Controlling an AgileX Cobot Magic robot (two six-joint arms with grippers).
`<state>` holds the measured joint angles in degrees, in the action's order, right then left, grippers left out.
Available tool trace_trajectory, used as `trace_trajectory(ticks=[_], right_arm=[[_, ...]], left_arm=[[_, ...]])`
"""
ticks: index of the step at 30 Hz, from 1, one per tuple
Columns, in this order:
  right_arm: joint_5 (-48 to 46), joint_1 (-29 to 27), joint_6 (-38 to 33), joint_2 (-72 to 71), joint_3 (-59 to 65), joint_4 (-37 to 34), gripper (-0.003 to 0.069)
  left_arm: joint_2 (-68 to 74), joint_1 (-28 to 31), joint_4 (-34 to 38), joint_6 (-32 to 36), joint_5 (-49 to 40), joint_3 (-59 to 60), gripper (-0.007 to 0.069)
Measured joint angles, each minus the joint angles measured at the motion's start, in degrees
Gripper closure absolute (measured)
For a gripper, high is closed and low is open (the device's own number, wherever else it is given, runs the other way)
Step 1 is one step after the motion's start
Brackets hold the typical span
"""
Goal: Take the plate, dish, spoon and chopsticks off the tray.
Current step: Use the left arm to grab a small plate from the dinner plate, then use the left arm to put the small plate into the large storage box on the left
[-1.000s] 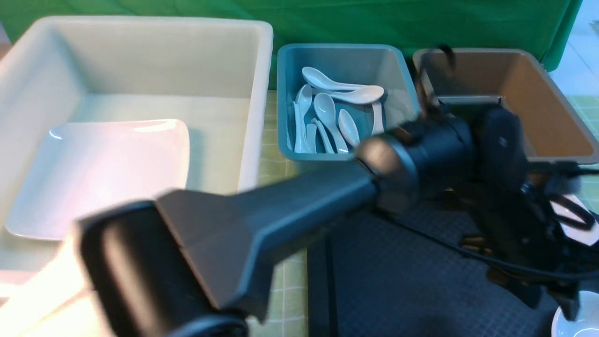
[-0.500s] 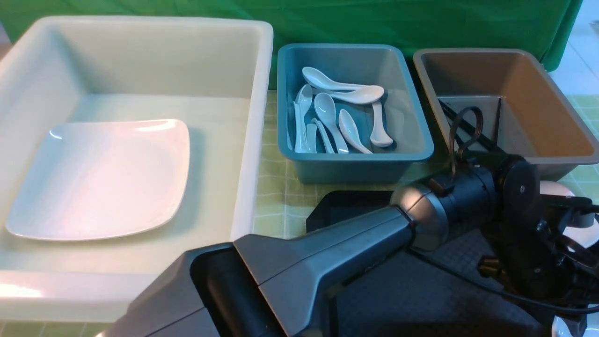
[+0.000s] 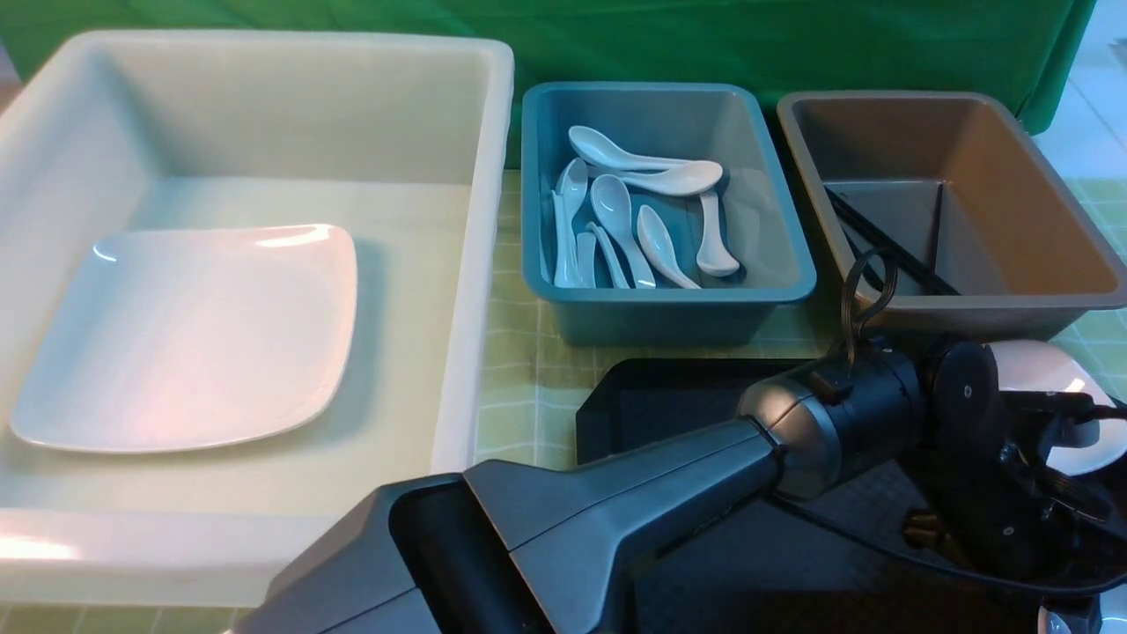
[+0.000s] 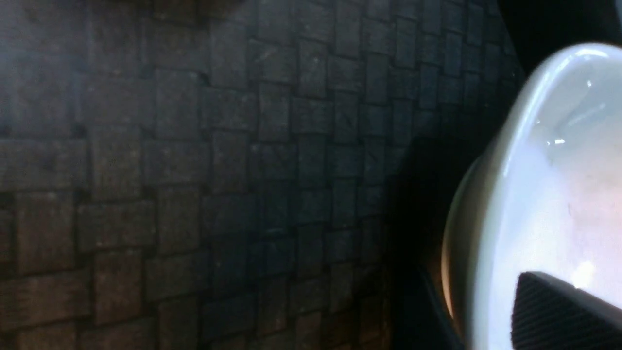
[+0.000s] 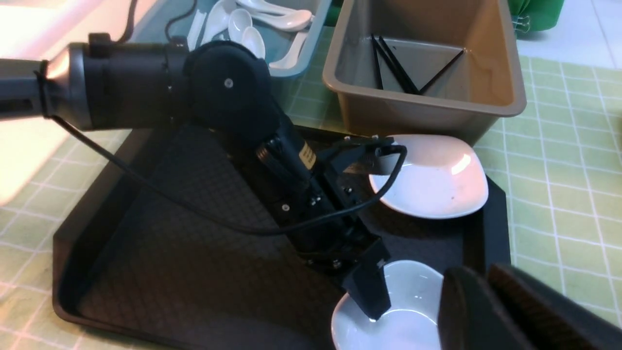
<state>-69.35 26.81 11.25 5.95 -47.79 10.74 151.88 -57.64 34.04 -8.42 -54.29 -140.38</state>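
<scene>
Right wrist view: L gripper (image 5: 374, 306) sits low over the near dish (image 5: 413, 301), with one finger (image 5: 367, 284) tipped just inside its rim. Jaws are still apart, not clamped on the rim. Left wrist view: ribbed pad (image 4: 559, 316) lies over the dish's white inside, w/ tray (image 4: 194, 170) texture alongside. A 2nd dish (image 5: 437, 180) rests at the tray's corner just beyond the L gripper. R gripper (image 5: 486, 296) hangs high up, well above the near dish, fingers together, nothing betw. them.

Front view: plate (image 3: 194, 335) lies flat in the white bin (image 3: 264, 106), well to the L gripper's left. Spoons (image 3: 616, 220) are in the blue bin (image 3: 669, 295) and chopsticks (image 3: 889, 242) in the brown bin (image 3: 1012, 194), both beyond the gripper, off tray.
</scene>
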Motion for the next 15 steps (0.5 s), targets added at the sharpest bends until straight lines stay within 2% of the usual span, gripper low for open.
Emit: trace_trajectory(ticks=[4,6,10,15], right_arm=[[0.00,0.00,0.00,0.00,0.00,0.00,0.0597],[0.00,0.00,0.00,0.00,0.00,0.00,0.0596],[0.01,0.00,0.00,0.00,0.00,0.01,0.0596],[0.01,0.00,0.00,0.00,0.00,0.01,0.0595]], left_arm=[[-0.24,0.00,-0.43,-0.67,-0.34,-0.15,0.0580],[-1.57,0.21,-1.12,-0.99,-1.15,-0.81,0.0615],[-5.95,0.92,-5.46,-0.99,-5.07,-2.61,0.0619],[-16.56,5.09,-13.13,-1.53,-11.10,-6.70,0.0619]])
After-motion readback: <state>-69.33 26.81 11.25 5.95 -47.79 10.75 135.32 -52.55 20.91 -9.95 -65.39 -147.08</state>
